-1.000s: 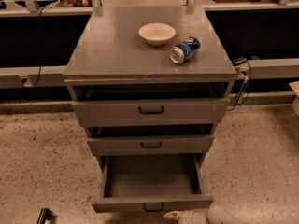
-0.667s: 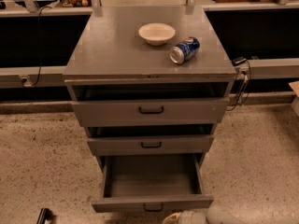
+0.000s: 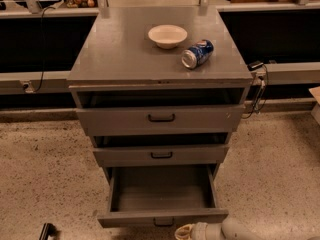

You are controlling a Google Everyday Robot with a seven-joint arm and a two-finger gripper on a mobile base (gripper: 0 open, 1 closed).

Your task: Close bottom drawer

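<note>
gripper (image 3: 186, 232): low at the bottom edge of the view, just in front of the bottom drawer (image 3: 162, 217) front panel. A slight shift can be made out against the earlier views.
bottom drawer: pulled out as far as a second ago, with no inward travel showing.
arm (image 3: 240, 230): pale link at the lower right, likewise slightly moved.

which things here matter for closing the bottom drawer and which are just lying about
For the job:
bottom drawer, pulled out
end effector, at the picture's lower edge, just in front of that drawer's front panel

Just lying about:
bowl and can on its side, both on the cabinet top
top drawer
middle drawer
</note>
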